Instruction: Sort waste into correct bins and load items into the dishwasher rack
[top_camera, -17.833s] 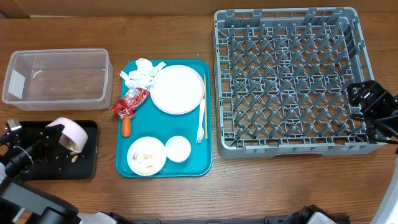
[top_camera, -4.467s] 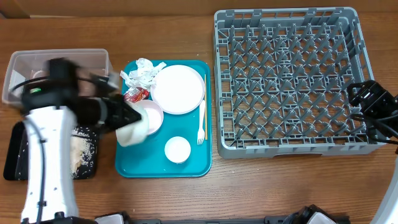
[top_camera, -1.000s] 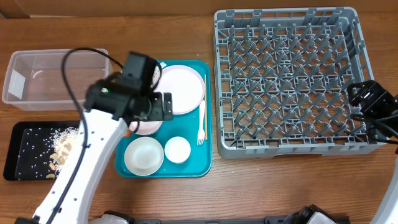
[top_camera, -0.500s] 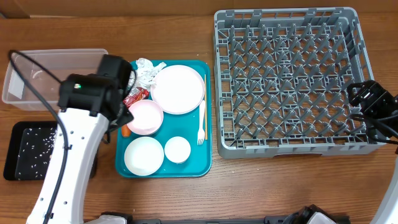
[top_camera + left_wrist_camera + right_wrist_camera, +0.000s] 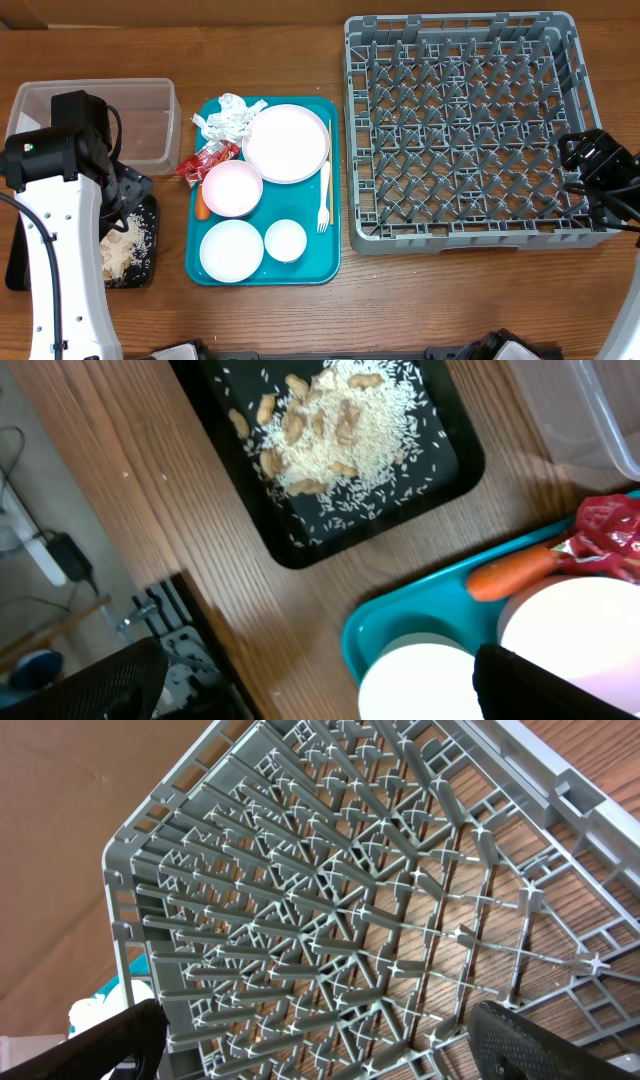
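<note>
Tub (image 5: pixel 150 120) behind scrap tray (image 5: pixel 18 255), left; serving tray (image 5: pixel 295 202) middle; rack (image 5: pixel 455 238) right.

Left arm (image 5: pixel 50 165) over black tray (image 5: pixel 146 205), scraps and rice (image 5: pixel 120 250) in it. Teal tray (image 5: pixel 196 272): plate (image 5: pixel 287 143), pink bowl (image 5: pixel 232 188), white bowl (image 5: pixel 232 250), cup (image 5: pixel 286 240), fork (image 5: pixel 323 195), napkins (image 5: pixel 228 118), wrapper (image 5: pixel 208 160), carrot (image 5: pixel 203 208). Right arm (image 5: pixel 600 165) at rack (image 5: pixel 352 150) right edge.

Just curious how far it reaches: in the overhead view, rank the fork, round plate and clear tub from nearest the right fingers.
1. Fork, right edge of the teal tray.
2. Plate, tray's top.
3. Clear tub, far left.
</note>
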`<state>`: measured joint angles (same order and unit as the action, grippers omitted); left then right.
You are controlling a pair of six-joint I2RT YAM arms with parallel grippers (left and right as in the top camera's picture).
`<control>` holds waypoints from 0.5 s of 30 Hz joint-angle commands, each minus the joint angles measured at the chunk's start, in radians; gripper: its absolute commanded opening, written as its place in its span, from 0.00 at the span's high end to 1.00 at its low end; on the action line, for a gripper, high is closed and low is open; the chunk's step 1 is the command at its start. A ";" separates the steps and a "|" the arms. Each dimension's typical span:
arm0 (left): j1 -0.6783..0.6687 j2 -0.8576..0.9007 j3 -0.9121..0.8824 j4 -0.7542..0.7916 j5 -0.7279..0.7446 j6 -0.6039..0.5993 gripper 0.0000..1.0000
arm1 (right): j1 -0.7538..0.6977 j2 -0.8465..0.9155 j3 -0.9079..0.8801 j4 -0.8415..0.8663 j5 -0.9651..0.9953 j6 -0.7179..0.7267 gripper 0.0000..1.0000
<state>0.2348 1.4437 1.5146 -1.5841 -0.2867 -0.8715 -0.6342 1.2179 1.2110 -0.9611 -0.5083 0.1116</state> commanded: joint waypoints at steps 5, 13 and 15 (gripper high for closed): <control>0.174 -0.015 0.019 0.012 0.098 -0.104 0.00 | -0.002 -0.004 0.024 0.028 0.003 0.000 0.00; 0.266 -0.014 0.019 -0.018 0.114 -0.092 0.00 | -0.002 -0.004 0.024 -0.110 -0.146 0.166 0.00; 0.266 -0.013 0.019 -0.029 0.089 -0.074 0.00 | -0.002 -0.004 0.024 -0.202 -0.198 0.219 0.00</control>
<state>0.4980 1.4437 1.5146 -1.6016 -0.1860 -0.9512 -0.6342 1.2179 1.2118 -1.0946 -0.5949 0.2169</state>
